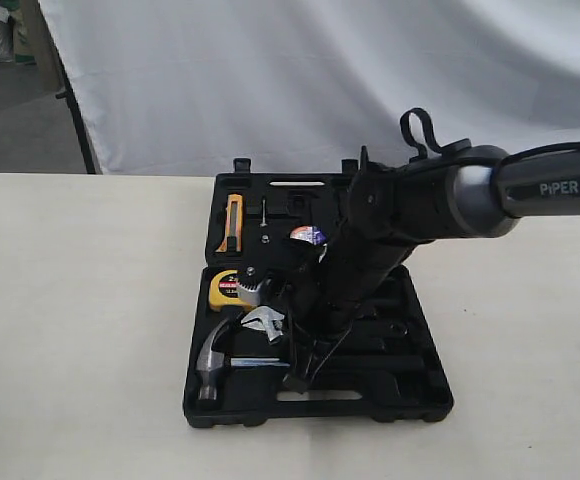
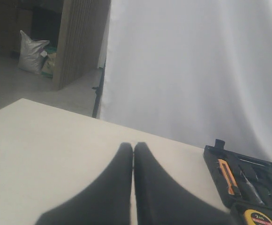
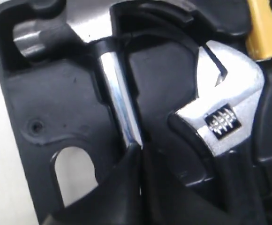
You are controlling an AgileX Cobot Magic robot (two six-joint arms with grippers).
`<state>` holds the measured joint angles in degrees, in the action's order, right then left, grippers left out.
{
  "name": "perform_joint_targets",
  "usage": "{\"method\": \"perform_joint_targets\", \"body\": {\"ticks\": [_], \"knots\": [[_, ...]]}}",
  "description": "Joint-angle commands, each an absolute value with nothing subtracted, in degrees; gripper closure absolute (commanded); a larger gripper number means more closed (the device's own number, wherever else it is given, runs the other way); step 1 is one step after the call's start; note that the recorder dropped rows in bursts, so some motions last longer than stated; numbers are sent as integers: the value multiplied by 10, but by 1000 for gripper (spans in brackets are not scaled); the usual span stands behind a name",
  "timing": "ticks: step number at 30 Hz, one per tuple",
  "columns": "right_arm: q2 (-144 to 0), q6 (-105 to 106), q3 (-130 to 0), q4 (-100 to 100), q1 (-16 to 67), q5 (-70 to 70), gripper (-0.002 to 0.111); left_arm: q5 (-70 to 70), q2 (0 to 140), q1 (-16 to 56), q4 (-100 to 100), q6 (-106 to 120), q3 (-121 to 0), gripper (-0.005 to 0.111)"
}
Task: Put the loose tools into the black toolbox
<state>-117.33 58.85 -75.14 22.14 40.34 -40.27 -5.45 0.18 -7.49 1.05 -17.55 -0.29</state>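
Observation:
The black toolbox [image 1: 420,405] lies open in the middle of the table. In its near half lie the claw hammer [image 1: 213,355] and the silver adjustable wrench [image 1: 266,322]. The small tape roll [image 1: 308,236] sits in the far half, partly behind the right arm. My right gripper [image 1: 297,378] reaches down into the near half. Its jaws are shut, and the right gripper [image 3: 138,147] tips rest at the hammer's steel shaft [image 3: 119,98], beside the wrench [image 3: 230,98]. Nothing shows between the jaws. My left gripper [image 2: 133,146] is shut and empty over bare table, left of the toolbox [image 2: 215,161].
A yellow tape measure [image 1: 226,288] and an orange-handled tool [image 1: 233,222] sit in the box's left recesses. The slot-shaped handle cutout [image 3: 75,180] is close beside the right fingertips. A white backdrop hangs behind the table. Bare tabletop stretches on both sides of the box.

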Motion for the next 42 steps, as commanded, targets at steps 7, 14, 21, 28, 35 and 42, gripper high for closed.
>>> {"method": "perform_joint_targets", "body": {"ticks": [7, 14, 21, 28, 35, 42], "knots": [[-1157, 577, -745, 190, 401, -405, 109, -50, 0, -89, 13, -178, -4, 106], [-1116, 607, -745, 271, 402, -379, 109, -50, 0, -89, 13, -178, -4, 106], [-1160, 734, -745, 389, 402, -383, 109, -50, 0, -89, 13, -178, -4, 106], [-1217, 733, -745, 354, 402, -394, 109, -50, 0, -89, 13, -178, -4, 106], [-1218, 733, -745, 354, 401, -393, 109, -50, 0, -89, 13, -178, -4, 106], [-1234, 701, -745, 294, 401, -408, 109, -50, 0, -89, 13, -178, -4, 106]]}}
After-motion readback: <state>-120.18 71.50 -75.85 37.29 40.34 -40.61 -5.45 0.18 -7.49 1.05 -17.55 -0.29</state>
